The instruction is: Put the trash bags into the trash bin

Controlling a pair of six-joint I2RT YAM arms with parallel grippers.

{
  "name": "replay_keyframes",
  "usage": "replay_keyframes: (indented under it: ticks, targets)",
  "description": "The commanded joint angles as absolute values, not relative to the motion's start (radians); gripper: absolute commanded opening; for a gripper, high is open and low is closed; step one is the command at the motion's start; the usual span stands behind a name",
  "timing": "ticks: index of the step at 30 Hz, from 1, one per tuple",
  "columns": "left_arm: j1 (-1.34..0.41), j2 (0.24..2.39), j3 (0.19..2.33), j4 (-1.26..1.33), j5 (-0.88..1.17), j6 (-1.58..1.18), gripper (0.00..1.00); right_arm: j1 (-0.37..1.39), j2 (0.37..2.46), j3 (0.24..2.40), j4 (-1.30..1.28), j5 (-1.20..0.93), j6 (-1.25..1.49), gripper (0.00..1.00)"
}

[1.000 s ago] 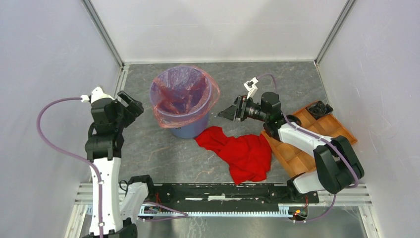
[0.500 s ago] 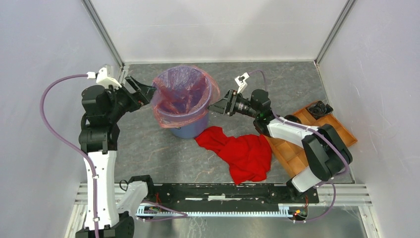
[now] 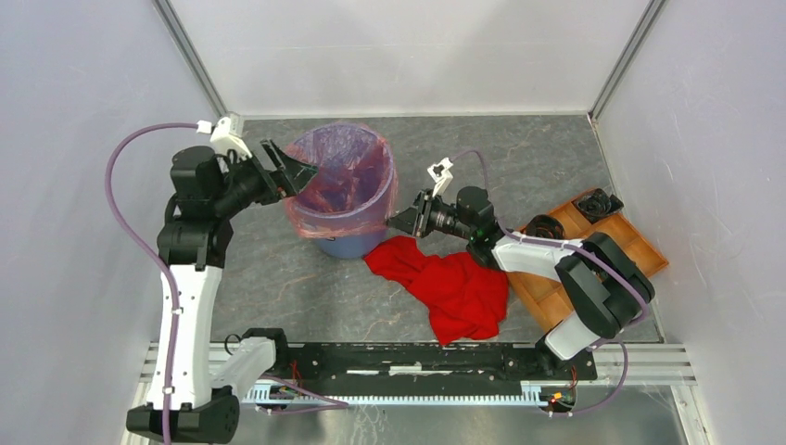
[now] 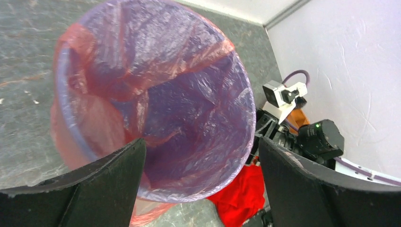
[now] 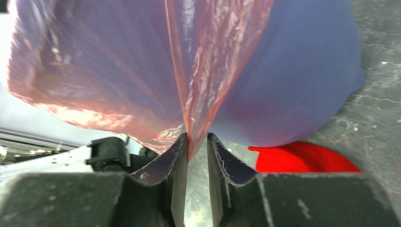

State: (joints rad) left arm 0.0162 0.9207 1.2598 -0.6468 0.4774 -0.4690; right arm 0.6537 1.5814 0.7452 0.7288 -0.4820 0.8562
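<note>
The left claw is held wide apart by the trash bin — the right claw is nearly together around a trash bag fold; a pinch cannot be told.

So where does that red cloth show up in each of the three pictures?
Top: the cloth lies mid-picture, just below and right of the bin.
Left wrist: bottom edge, right of centre, peeking out past the bin's far side.
Right wrist: a red sliver at lower right, behind the bin.
Shared landmark: the blue bin lined with the red bag, beside the cloth in every view.
</note>
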Motion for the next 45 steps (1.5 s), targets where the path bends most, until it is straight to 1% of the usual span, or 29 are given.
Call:
replay_keyframes:
  ticks: [1,5,6,9,10,11,13,17,19,24,29,31,35,39,41,45]
  targets:
    - [-0.08,0.963,1.321,-0.598,0.473,-0.428,0.94,0.658,1.547,0.701,0.804,-0.427,0.658,0.31]
    - [-0.205,1.026,1.347,-0.604,0.364,-0.424,0.92,0.658,1.568,0.735,0.636,-0.342,0.488,0.33]
    - [-0.239,1.046,1.36,-0.617,0.328,-0.421,0.9,0.658,1.566,0.744,0.604,-0.338,0.464,0.36]
    - [-0.341,1.151,1.435,-0.701,0.16,-0.383,0.82,0.659,1.506,0.718,0.586,-0.322,0.454,0.61]
    - [-0.37,1.194,1.479,-0.759,0.092,-0.368,0.79,0.657,1.481,0.712,0.566,-0.309,0.445,0.66]
    - [-0.393,1.235,1.513,-0.803,0.028,-0.359,0.76,0.657,1.462,0.714,0.537,-0.294,0.429,0.7]
    - [-0.416,1.31,1.561,-0.867,-0.086,-0.344,0.69,0.657,1.425,0.73,0.47,-0.274,0.398,0.72]
    - [-0.429,1.418,1.598,-0.911,-0.173,-0.314,0.53,0.657,1.371,0.731,0.39,-0.238,0.348,0.75]
    - [-0.428,1.461,1.605,-0.925,-0.192,-0.307,0.48,0.658,1.348,0.722,0.366,-0.225,0.333,0.75]
    - [-0.429,1.551,1.581,-0.911,-0.152,-0.304,0.47,0.658,1.297,0.684,0.336,-0.195,0.318,0.77]
    - [-0.43,1.584,1.47,-0.794,-0.19,-0.325,0.48,0.658,1.281,0.658,0.336,-0.193,0.32,0.78]
    - [-0.43,1.607,1.444,-0.764,-0.208,-0.329,0.53,0.658,1.278,0.654,0.332,-0.194,0.321,0.78]
    - [-0.43,1.666,1.404,-0.731,-0.273,-0.352,0.56,0.658,1.269,0.64,0.339,-0.201,0.326,0.78]
    - [-0.43,1.662,1.319,-0.626,-0.25,-0.396,0.54,0.658,1.26,0.632,0.34,-0.2,0.324,0.78]
    - [-0.43,1.67,1.296,-0.6,-0.26,-0.41,0.51,0.657,1.258,0.629,0.339,-0.201,0.324,0.77]
    - [-0.43,1.699,1.266,-0.569,-0.288,-0.438,0.47,0.658,1.261,0.616,0.35,-0.209,0.329,0.78]
